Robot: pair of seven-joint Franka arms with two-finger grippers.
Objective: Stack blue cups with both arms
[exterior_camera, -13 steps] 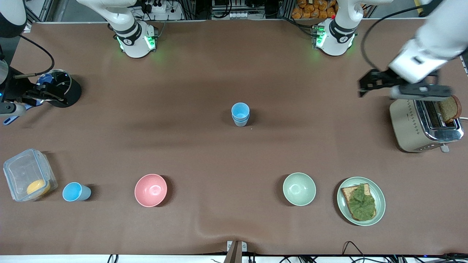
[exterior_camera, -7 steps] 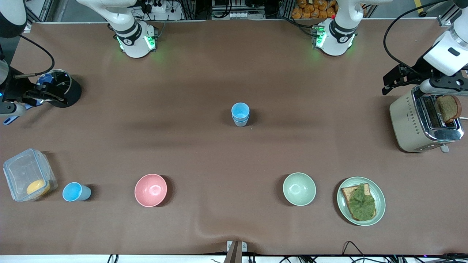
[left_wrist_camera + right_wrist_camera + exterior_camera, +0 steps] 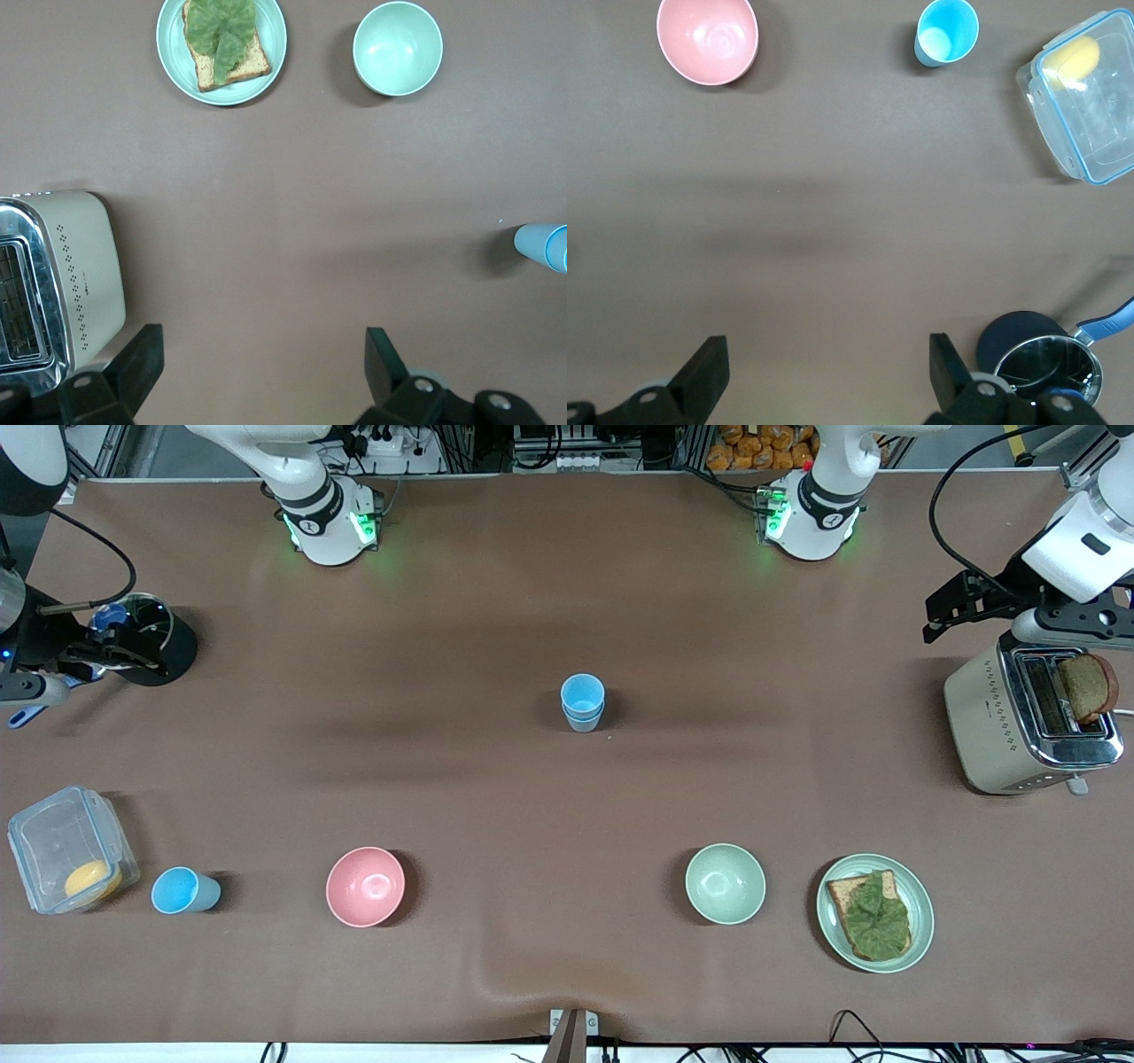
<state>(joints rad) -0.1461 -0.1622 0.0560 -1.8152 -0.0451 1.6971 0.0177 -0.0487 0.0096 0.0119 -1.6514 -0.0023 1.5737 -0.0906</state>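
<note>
Fingers (image 3: pixel 146 359) clear of stacked cups (image 3: pixel 582 701)

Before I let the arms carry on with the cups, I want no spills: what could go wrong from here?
The single blue cup stands close beside the clear container; the open right gripper, now over the black pot, might nudge that container when reaching in.

The open left gripper hangs above the toaster with its bread slice; a low sweep toward the stacked cups could clip it.

You will find no word, brand name or number legible anywhere here. The cream and chrome metal toaster (image 3: pixel 1028 726) bears only a dotted pattern on its side, which spells nothing you can read.
</note>
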